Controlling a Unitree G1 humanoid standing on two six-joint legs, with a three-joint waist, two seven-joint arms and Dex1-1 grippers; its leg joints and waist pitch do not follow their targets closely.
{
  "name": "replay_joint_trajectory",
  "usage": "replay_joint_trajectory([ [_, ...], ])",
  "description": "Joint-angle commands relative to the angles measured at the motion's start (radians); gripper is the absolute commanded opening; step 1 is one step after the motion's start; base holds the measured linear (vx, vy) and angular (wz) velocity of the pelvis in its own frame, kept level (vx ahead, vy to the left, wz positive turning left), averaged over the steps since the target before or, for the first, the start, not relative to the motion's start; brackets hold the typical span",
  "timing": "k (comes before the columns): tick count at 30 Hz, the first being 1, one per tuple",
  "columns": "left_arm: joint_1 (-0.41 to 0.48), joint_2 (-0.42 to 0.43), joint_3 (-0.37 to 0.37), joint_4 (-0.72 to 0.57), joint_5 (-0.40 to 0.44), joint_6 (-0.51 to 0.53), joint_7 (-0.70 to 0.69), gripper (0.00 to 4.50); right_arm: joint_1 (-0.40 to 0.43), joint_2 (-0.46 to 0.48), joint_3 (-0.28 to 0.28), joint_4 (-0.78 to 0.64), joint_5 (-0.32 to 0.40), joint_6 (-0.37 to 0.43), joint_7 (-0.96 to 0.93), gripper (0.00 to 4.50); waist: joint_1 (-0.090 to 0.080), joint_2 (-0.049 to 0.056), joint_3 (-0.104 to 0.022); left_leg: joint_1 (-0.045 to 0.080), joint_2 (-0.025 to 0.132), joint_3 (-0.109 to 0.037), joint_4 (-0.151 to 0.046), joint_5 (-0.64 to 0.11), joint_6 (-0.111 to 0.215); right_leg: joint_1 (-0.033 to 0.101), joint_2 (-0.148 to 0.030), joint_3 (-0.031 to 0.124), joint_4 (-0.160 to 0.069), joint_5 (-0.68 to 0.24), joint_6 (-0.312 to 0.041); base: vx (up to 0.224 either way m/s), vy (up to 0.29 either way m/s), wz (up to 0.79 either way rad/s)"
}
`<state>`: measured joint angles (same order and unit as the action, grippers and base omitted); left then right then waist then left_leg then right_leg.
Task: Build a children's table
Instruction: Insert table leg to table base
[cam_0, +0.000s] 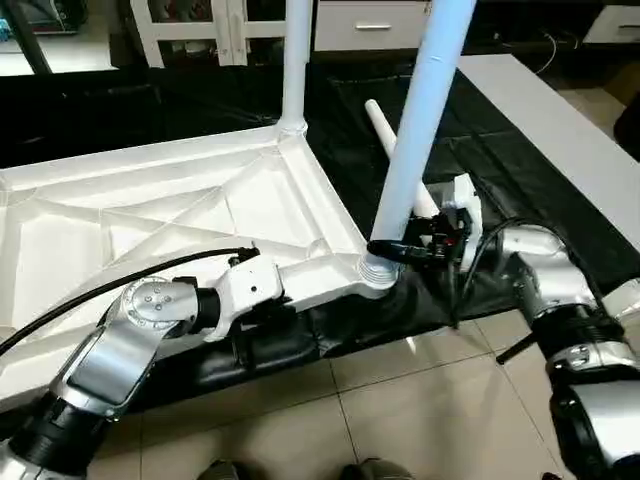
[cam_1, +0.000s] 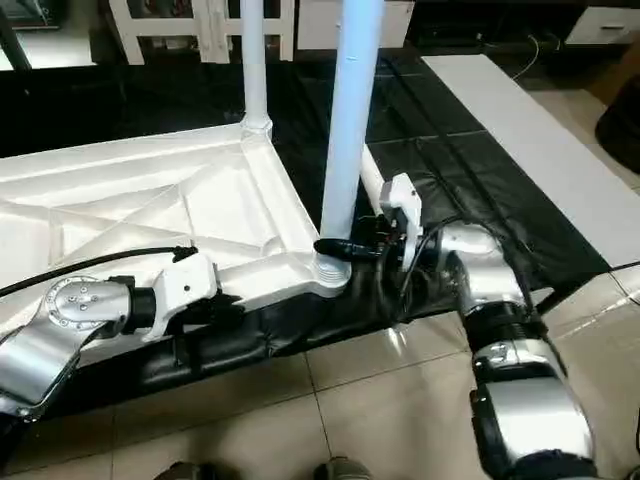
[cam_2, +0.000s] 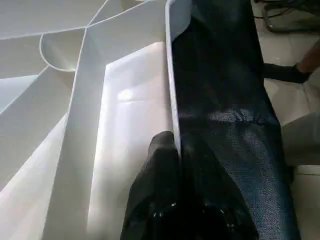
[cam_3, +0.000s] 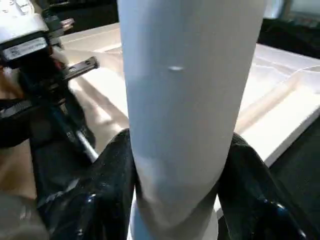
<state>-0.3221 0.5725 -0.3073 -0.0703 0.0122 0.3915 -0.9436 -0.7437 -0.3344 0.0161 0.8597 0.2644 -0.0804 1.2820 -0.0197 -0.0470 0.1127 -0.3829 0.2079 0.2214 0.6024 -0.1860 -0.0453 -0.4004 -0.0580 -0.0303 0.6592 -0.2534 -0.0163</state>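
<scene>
The children's table top (cam_0: 150, 210) lies upside down on a black mat, its ribbed underside facing up. One white leg (cam_0: 295, 60) stands upright in the far corner socket. A second leg (cam_0: 420, 130) stands tilted in the near right corner socket (cam_0: 375, 272). My right gripper (cam_0: 395, 250) is shut on this leg just above the socket, and its black fingers (cam_3: 112, 175) press both sides of the tube. My left gripper (cam_2: 175, 142) is shut on the top's thin near rim (cam_2: 170, 75), left of that corner. A third leg (cam_0: 378, 118) lies on the mat behind.
The black mat (cam_0: 500, 170) covers a raised work table under the top. A white board (cam_0: 560, 130) lies along its right side. A white glass-door cabinet (cam_0: 200, 30) and drawers (cam_0: 370, 25) stand at the back. Tiled floor (cam_0: 400, 420) is in front.
</scene>
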Motion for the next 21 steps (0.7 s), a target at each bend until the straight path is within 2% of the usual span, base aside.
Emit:
replay_joint_trajectory([
  [1, 0.024, -0.031, -0.054, 0.047, 0.025, 0.029, 0.03, 0.0, 0.012, 0.018, -0.02, 0.027, -0.02, 0.014, -0.154, 1.88, 0.002, -0.004, -0.06, 0.022, 0.037, -0.02, -0.057, -0.084, 0.105, 0.038, -0.07, 0.049, -0.083, -0.004, -0.305, 0.0, 0.0, 0.0],
  [2, 0.012, -0.046, -0.048, 0.056, 0.036, 0.047, 0.06, 0.0, 0.021, 0.04, -0.034, 0.041, -0.029, 0.026, -0.251, 1.88, 0.0, -0.003, -0.057, 0.022, 0.038, -0.021, -0.059, -0.113, 0.08, 0.036, -0.07, 0.05, -0.087, -0.054, -0.295, 0.0, 0.0, 0.0],
  [4, -0.001, -0.06, -0.042, 0.061, 0.039, 0.072, 0.079, 0.0, 0.024, 0.053, -0.045, 0.049, -0.028, 0.039, -0.304, 1.88, 0.001, -0.001, -0.055, 0.029, 0.036, -0.021, -0.061, -0.16, 0.048, 0.03, -0.07, 0.053, -0.097, -0.134, -0.274, 0.0, 0.0, 0.0],
  [5, -0.005, -0.064, -0.04, 0.061, 0.037, 0.084, 0.081, 0.0, 0.023, 0.059, -0.053, 0.052, -0.026, 0.044, -0.324, 1.88, 0.002, -0.001, -0.056, 0.027, 0.035, -0.023, -0.062, -0.164, 0.037, 0.031, -0.07, 0.053, -0.098, -0.152, -0.264, 0.0, 0.0, 0.0],
  [7, -0.01, -0.064, -0.042, 0.057, 0.039, 0.093, 0.077, 0.0, 0.02, 0.068, -0.068, 0.059, -0.019, 0.053, -0.358, 1.87, 0.0, -0.002, -0.057, 0.022, 0.034, -0.026, -0.064, -0.162, 0.033, 0.033, -0.07, 0.052, -0.098, -0.154, -0.251, 0.0, 0.0, 0.0],
  [8, -0.011, -0.062, -0.045, 0.05, 0.04, 0.104, 0.073, 0.0, 0.012, 0.072, -0.082, 0.066, -0.014, 0.063, -0.385, 1.87, -0.001, 0.0, -0.055, 0.018, 0.034, -0.027, -0.065, -0.152, 0.035, 0.032, -0.069, 0.052, -0.096, -0.135, -0.248, 0.0, 0.0, 0.0],
  [12, -0.016, -0.062, -0.055, 0.042, 0.051, 0.126, 0.075, 0.0, -0.003, 0.077, -0.105, 0.074, -0.004, 0.077, -0.433, 1.87, -0.004, -0.002, -0.058, 0.021, 0.033, -0.024, -0.064, -0.141, 0.046, 0.03, -0.065, 0.053, -0.093, -0.072, -0.261, 0.0, 0.0, 0.0],
  [15, -0.038, -0.089, -0.06, 0.046, 0.078, 0.18, 0.121, 0.0, -0.005, 0.083, -0.111, 0.072, -0.012, 0.075, -0.509, 1.87, -0.004, -0.003, -0.059, 0.022, 0.034, -0.023, -0.064, -0.13, 0.05, 0.029, -0.065, 0.053, -0.091, -0.05, -0.267, 0.0, 0.0, 0.0],
  [19, -0.061, -0.12, -0.061, 0.051, 0.096, 0.225, 0.167, 0.0, 0.015, 0.106, -0.115, 0.052, -0.031, 0.047, -0.57, 1.87, -0.004, -0.01, -0.057, 0.019, 0.034, -0.022, -0.064, -0.132, 0.047, 0.029, -0.066, 0.054, -0.094, -0.061, -0.259, 0.0, 0.0, 0.0],
  [21, -0.068, -0.132, -0.061, 0.053, 0.103, 0.241, 0.186, 0.0, 0.028, 0.121, -0.112, 0.04, -0.044, 0.036, -0.607, 1.87, -0.003, -0.009, -0.057, 0.021, 0.034, -0.022, -0.065, -0.132, 0.043, 0.027, -0.067, 0.055, -0.094, -0.063, -0.256, 0.0, 0.0, 0.0],
])
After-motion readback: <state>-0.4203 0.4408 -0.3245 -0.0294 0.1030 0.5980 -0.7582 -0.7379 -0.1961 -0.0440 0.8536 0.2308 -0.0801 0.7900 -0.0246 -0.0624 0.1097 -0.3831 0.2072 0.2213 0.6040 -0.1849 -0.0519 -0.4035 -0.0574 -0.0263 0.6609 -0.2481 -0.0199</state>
